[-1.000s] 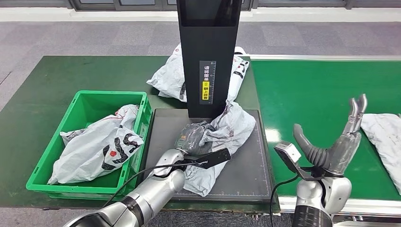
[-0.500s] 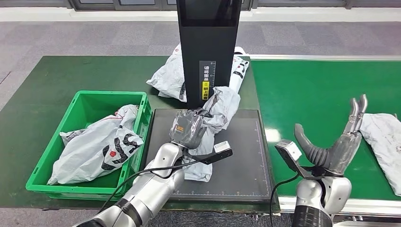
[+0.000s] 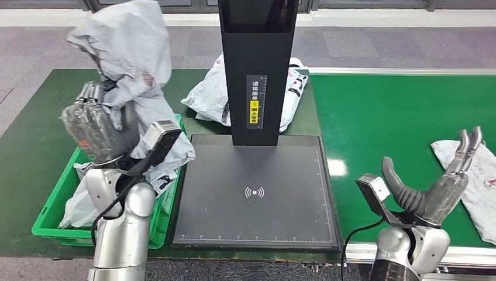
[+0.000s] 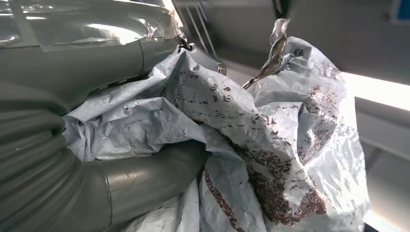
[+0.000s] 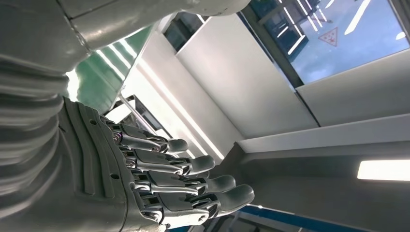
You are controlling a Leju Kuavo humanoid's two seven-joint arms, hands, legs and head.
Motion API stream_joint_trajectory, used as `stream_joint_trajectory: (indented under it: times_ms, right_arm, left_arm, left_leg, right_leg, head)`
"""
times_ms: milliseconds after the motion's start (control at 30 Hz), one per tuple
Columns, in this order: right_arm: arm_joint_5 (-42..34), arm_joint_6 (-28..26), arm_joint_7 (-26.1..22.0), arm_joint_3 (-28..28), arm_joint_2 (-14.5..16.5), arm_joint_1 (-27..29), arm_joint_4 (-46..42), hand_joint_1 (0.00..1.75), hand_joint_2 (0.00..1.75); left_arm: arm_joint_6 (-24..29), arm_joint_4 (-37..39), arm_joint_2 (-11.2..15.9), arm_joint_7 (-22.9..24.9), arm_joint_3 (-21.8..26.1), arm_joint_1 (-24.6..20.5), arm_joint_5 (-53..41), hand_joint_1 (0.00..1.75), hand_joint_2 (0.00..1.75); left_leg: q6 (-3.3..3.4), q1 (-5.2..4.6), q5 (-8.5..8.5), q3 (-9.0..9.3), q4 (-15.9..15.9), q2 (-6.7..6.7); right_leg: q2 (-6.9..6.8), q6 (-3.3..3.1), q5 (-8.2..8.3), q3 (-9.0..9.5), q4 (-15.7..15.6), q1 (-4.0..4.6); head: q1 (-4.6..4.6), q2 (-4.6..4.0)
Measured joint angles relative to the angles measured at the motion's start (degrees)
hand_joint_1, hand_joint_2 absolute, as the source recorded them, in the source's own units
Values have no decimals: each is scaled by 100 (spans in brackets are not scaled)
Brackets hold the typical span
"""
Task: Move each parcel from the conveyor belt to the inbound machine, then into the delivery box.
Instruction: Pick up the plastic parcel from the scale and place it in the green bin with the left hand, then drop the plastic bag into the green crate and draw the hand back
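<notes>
left hand (image 3: pixel 96 130) grips crumpled grey parcel (image 3: pixel 131 52) above green bin (image 3: pixel 166 202) | right hand (image 3: pixel 436 184) spread, holding nothing

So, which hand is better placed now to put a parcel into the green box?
The left. The left hand already holds a grey parcel raised above the green box. The right hand is open and empty, near another parcel on the conveyor belt, far from the box.

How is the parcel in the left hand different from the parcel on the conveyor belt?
The held parcel is lifted above the green box, gripped by the left hand; the belt parcel lies flat, untouched. The held one is bunched and crumpled; the belt one is spread out. Both are grey plastic bags.
</notes>
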Motion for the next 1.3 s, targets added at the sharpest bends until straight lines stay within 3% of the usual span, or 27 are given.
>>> stream_joint_trajectory:
  times_ms: [233,400,567,833,867,967,1000,1300]
  right_arm:
    - [23,0,45,-15,1,5,-33,0,175]
    - [49,0,73,-16,5,6,-49,0,175]
    - [93,0,140,-15,8,6,-50,0,175]
    - [109,0,150,-15,9,7,-50,0,175]
    - [104,0,146,-15,9,7,-50,0,175]
    - [94,0,123,-15,9,8,-50,0,175]
    - [94,0,116,-15,9,8,-49,0,175]
    - [118,2,183,-15,9,6,-46,0,175]
  left_arm:
    - [-2,-145,30,-367,829,84,525,175,175]
    - [-13,633,-30,-475,1712,-144,407,175,175]
    - [-21,1886,-39,-344,2435,-549,3,175,175]
    - [-19,2859,-49,-332,3040,-857,-262,175,175]
    - [-18,2932,-49,-345,3107,-880,-291,156,175]
    - [-17,3092,-49,-379,3308,-943,-388,26,175]
    - [-17,3122,-50,-368,3367,-954,-433,1,175]
    - [-2,2647,-70,-275,3772,-934,-168,0,175]
  left_leg:
    - [1,-4,-1,4,2,2]
    - [-1,-2,1,5,2,2]
    - [-3,-2,4,5,2,1]
    - [-2,-3,2,3,2,-2]
    - [-2,-3,2,3,2,-2]
    - [-1,-2,1,3,2,-1]
    - [-1,-2,1,3,2,-1]
    - [-2,-1,2,2,1,-1]
  right_leg:
    - [2,1,0,-1,-1,-4]
    - [0,0,1,0,-1,-2]
    - [1,0,3,2,0,-2]
    - [0,0,4,2,0,-2]
    - [1,0,4,1,0,-2]
    - [2,0,4,1,0,-2]
    - [1,0,4,1,0,-2]
    - [1,0,4,2,1,-1]
  head:
    - [-1,-1]
    - [-1,-1]
    - [1,1]
    - [1,-1]
    - [1,-1]
    - [1,0]
    - [1,-1]
    - [1,0]
